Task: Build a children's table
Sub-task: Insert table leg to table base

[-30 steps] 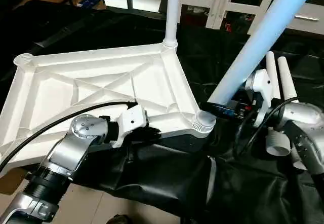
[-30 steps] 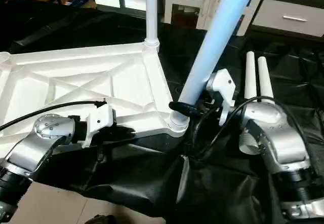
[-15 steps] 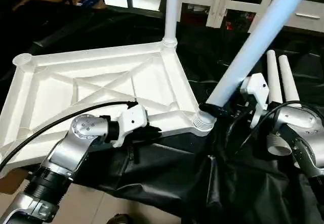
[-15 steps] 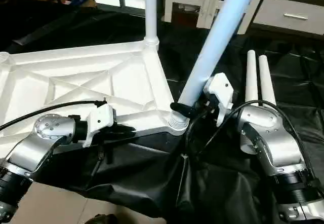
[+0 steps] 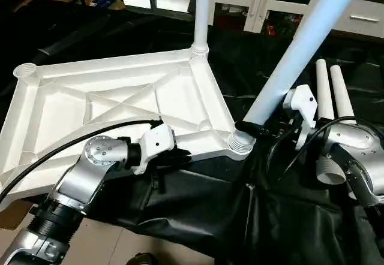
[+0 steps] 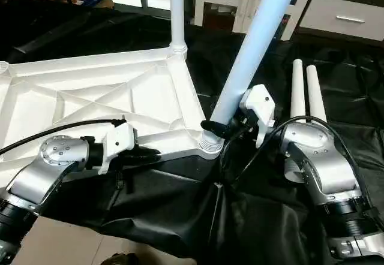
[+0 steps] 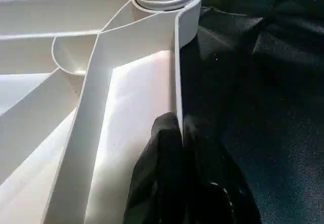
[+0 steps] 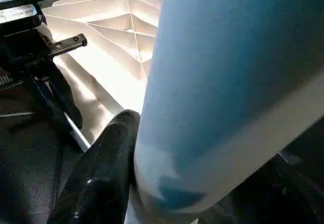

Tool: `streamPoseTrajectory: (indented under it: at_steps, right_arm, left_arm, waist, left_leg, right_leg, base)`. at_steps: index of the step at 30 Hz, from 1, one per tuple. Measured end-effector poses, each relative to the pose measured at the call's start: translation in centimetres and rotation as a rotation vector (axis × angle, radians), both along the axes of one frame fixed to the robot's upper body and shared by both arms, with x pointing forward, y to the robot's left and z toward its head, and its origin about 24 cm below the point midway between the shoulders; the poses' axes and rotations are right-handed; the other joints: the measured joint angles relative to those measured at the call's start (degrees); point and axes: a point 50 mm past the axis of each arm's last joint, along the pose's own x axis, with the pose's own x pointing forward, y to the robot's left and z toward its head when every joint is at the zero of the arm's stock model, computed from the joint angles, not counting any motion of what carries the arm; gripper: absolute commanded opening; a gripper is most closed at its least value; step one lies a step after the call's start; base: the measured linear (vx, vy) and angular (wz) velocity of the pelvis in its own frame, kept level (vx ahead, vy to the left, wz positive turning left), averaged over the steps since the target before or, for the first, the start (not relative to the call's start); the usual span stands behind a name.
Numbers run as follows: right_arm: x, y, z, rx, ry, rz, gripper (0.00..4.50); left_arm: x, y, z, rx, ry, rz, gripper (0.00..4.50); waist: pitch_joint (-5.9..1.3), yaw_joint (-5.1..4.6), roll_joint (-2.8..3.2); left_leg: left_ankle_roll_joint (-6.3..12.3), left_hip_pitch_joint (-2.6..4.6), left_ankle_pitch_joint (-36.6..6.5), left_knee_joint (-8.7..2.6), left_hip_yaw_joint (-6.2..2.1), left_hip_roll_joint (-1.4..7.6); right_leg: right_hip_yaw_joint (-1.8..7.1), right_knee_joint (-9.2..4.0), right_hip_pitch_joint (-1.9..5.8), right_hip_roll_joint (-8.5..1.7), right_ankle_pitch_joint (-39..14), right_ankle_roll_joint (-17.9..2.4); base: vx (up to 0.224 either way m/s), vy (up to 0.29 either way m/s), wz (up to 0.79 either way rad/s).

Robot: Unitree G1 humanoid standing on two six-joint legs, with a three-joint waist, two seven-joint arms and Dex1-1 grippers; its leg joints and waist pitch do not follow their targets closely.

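**A:** Since a second ago the right gripper (image 6: 223, 127) has shifted a little along the base of the leaning leg (image 5: 300, 49), and that leg now stands a touch steeper in its corner socket (image 5: 241, 144).

**B:** Is it holding the leg?

**A:** Yes, its black fingers (image 8: 101, 173) wrap the tube just above the ribbed collar, one on either side.

**B:** And the left gripper (image 5: 180, 154)?

**A:** Pinched tight on the near rim of the tabletop (image 5: 120, 103), one finger (image 7: 159, 183) inside the rim and the other outside, as it was before.

**B:** Where is the table itself?

**A:** The tabletop lies upside down on the black-draped work table (image 5: 252, 217), ribbed underside up. One leg (image 5: 203, 10) stands upright in the far corner socket. The leaning one sits in the near socket on the robot's right.

**B:** Any spare legs?

**A:** Two more legs (image 5: 333, 91) lie side by side on the black cloth, just beyond the right forearm (image 5: 354, 151). An empty socket (image 5: 25, 70) shows at the far left corner
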Motion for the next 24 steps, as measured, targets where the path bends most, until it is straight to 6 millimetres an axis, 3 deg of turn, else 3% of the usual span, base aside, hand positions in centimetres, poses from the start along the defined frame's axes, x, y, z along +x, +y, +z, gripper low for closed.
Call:
streamPoseTrajectory:
  at_steps: [24]
  right_arm:
    - [0.1,1.1,-0.6,0.016,-0.019,-0.025,2.34]
  left_arm:
    - [0.0,0.3,0.0,0.007,-0.005,0.016,0.0]
  waist:
    - [-0.05,-0.89,-0.11]
  left_leg:
    - [-0.09,0.0,-0.05,0.19,-0.02,-0.01]
  right_leg:
    - [0.03,0.17,0.05,-0.04,0.0,0.0]
  base:
    - [0.0,0.0,0.0]
